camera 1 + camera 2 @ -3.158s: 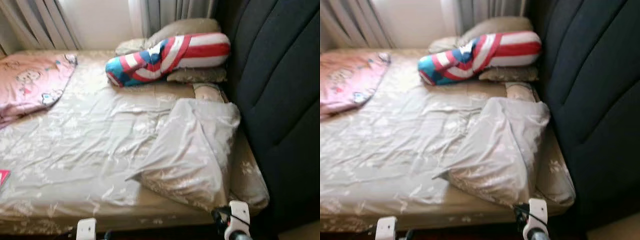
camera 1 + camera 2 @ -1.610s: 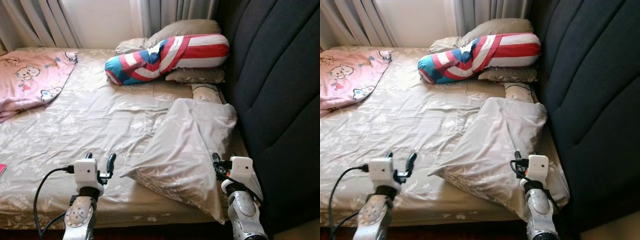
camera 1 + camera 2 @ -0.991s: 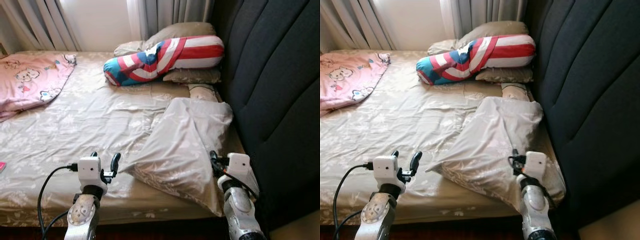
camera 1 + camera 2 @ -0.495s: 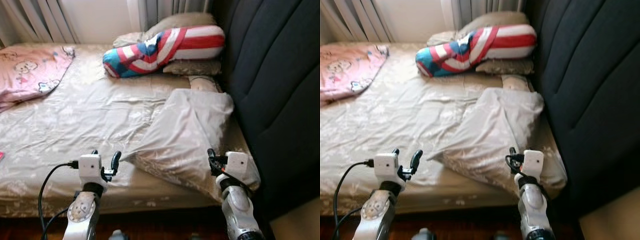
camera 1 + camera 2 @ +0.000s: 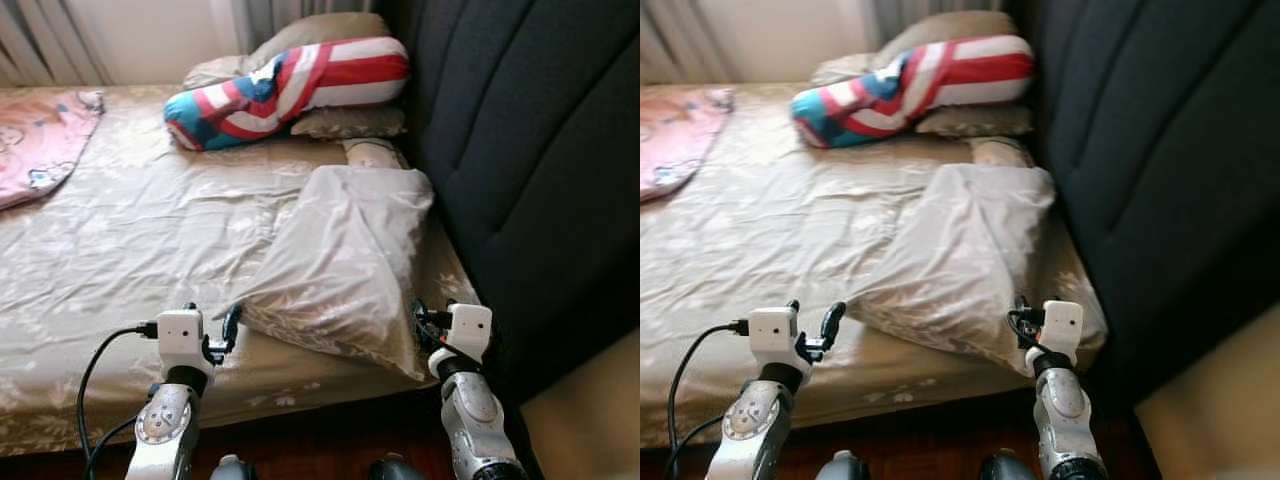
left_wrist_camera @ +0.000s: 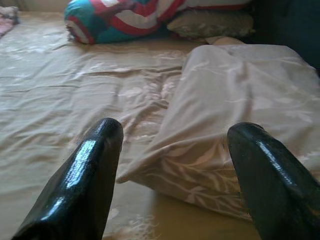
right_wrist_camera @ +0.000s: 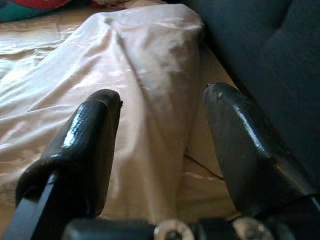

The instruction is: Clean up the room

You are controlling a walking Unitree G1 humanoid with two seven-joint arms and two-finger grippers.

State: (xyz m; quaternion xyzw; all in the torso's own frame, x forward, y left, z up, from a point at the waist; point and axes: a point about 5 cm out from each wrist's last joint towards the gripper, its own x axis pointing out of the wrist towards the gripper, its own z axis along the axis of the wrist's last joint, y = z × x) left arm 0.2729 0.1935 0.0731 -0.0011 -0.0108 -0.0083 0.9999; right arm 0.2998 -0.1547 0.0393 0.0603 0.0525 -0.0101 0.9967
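A beige floral pillow (image 5: 345,260) lies slanted on the bed (image 5: 110,240), one end against the dark headboard and its lower corner pointing at the front edge. My left gripper (image 5: 211,318) hovers open just left of that corner; the left wrist view has the pillow (image 6: 240,130) between the spread fingers (image 6: 95,165). At the pillow's right edge, by the headboard, my right gripper (image 5: 428,318) is open, with the pillow (image 7: 150,75) right ahead of its fingers (image 7: 95,135). Neither holds anything.
A red, white and blue striped bolster (image 5: 285,85) rests on beige pillows (image 5: 350,122) at the bed's far end. A pink blanket (image 5: 35,145) lies far left. The padded headboard (image 5: 520,150) walls the right side. Dark wood floor (image 5: 320,445) runs below the bed edge.
Both arms have risen from the picture's bottom edge to the bed's front edge. Since then the camera has swung right, sliding the scene left; the grippers stay open by the pillow.
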